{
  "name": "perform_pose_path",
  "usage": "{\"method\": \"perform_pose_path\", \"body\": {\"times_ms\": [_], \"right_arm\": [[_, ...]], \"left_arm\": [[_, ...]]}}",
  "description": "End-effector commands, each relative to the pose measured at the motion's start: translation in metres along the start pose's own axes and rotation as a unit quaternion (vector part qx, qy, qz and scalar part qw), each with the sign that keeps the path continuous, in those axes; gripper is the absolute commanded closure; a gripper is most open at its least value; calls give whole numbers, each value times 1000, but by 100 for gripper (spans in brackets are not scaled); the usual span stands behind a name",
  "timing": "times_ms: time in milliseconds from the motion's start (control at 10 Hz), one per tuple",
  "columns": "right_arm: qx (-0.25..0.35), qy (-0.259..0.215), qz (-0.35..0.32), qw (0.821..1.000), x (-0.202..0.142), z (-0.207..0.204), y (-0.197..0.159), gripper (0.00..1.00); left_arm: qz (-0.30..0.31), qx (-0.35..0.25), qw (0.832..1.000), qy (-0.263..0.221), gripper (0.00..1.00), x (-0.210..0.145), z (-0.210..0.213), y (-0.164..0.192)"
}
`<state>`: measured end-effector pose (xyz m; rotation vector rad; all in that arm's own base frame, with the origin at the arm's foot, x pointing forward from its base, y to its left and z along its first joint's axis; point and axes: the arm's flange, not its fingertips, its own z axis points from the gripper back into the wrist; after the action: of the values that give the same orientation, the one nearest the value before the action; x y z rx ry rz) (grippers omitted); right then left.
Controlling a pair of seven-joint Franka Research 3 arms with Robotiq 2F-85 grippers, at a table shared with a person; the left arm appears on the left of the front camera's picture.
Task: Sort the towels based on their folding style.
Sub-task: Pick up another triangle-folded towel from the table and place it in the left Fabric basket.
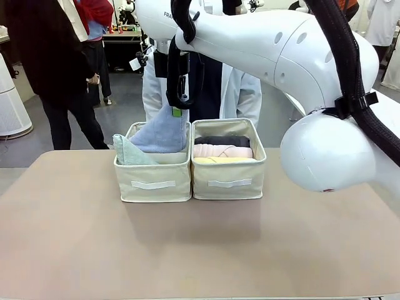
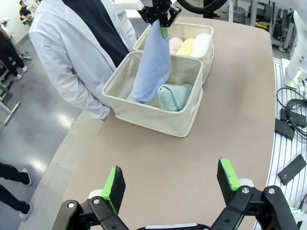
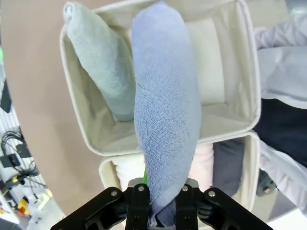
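Note:
My right gripper [image 1: 177, 111] is shut on the tip of the periwinkle-blue cone towel [image 1: 164, 134], which hangs down into the left cream bin [image 1: 154, 181]. The blue towel [image 3: 165, 120] dangles from the right gripper [image 3: 160, 203] beside the pale mint cone towel [image 3: 103, 72], which leans in the same bin. The mint towel [image 1: 130, 152] rests against the bin's left wall. The right bin [image 1: 229, 181] holds rolled towels: dark grey [image 1: 222, 141], pink [image 1: 222, 150] and yellow [image 1: 225, 160]. My left gripper [image 2: 170, 184] is open above bare table, well short of the bins.
A person in a pale jacket [image 2: 76, 52] stands at the far table edge right behind the bins. Other people stand farther back. My right arm's white links [image 1: 312, 94] span the upper right above the table. Bare tabletop [image 1: 187, 250] lies in front of the bins.

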<state>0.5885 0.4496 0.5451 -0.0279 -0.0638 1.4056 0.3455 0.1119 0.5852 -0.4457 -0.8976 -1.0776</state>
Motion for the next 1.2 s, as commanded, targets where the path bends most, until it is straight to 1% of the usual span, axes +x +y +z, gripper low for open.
{"method": "perform_pose_path", "body": {"times_ms": [0, 500, 1100], "right_arm": [[4, -9, 17, 1000, 21, 6, -25, 82], [14, -5, 27, 1000, 21, -17, -30, 82], [32, 8, 42, 999, 30, -51, -37, 82]], "left_arm": [[-1, -1, 1000, -3, 0, 0, 0, -1], [-1, -1, 1000, -3, 0, 0, 0, -1], [-1, -1, 1000, -3, 0, 0, 0, -1]]}}
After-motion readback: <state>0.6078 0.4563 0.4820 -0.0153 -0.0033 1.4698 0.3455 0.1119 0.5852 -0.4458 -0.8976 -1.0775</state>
